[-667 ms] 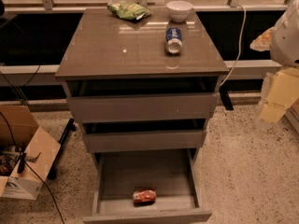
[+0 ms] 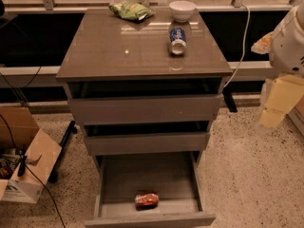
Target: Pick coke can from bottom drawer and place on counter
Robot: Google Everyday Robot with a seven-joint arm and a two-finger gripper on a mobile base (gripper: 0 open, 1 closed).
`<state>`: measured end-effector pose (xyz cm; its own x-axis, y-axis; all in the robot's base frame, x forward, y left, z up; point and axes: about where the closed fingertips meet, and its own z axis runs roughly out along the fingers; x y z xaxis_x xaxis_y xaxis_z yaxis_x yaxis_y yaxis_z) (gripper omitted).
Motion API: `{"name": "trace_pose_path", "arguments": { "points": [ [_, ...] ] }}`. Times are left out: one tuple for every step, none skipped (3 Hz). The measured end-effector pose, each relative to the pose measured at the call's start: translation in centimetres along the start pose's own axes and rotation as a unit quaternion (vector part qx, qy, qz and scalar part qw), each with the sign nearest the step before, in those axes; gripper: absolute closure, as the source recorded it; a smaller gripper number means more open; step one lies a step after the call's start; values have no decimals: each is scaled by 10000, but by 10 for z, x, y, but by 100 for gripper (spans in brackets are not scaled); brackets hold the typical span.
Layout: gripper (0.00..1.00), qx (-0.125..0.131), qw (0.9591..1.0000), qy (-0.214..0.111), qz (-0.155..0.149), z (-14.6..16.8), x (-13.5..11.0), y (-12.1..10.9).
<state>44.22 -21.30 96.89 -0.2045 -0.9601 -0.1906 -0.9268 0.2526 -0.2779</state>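
So the three-drawer cabinet [image 2: 142, 110] sits dead centre and everything else is easiest to place off that. The bottom drawer [image 2: 116, 179] is pulled way out toward the camera, and the coke can [image 2: 146, 200] is lying on its side on the grey drawer floor, close to the drawer's front wall and roughly mid-width. Nothing is touching it.

The top drawer [image 2: 145, 109] and the middle drawer [image 2: 147, 143] are each cracked open a bit, with a dark gap showing above each front.

The counter [image 2: 109, 49] on top of the cabinet is glossy and throws back reflections. On it there's a blue-and-white soda can [image 2: 177, 40] tipped on its side toward the back right. A white bowl [image 2: 182, 10] is upright just behind it at the back edge, and a green snack bag [image 2: 130, 10] sits at the back, left of the bowl.

The gripper [image 2: 273, 115] hangs off to the right of the cabinet, at about the height of the top drawer, well apart from it and nowhere near the coke can. It's a pale yellowish thing pointing down under a white arm [image 2: 289, 37]. Honestly can't tell whether it's clenched or released from this angle, but it isn't carrying anything.

A white cable [image 2: 243, 46] runs down just past the cabinet's right side, and a cardboard box [image 2: 28, 167] sits on the speckled floor [image 2: 251, 175] to the cabinet's left.
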Motion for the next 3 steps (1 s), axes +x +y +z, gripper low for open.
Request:
{"name": "trace_pose_path", "arguments": {
  "points": [
    [0,55,9999,-49,-91,22,2,-3],
    [0,-1,9998,-113,-154,52,9,-9],
    [0,-211,9991,-160,-321,92,15,-14]
  ]
}}
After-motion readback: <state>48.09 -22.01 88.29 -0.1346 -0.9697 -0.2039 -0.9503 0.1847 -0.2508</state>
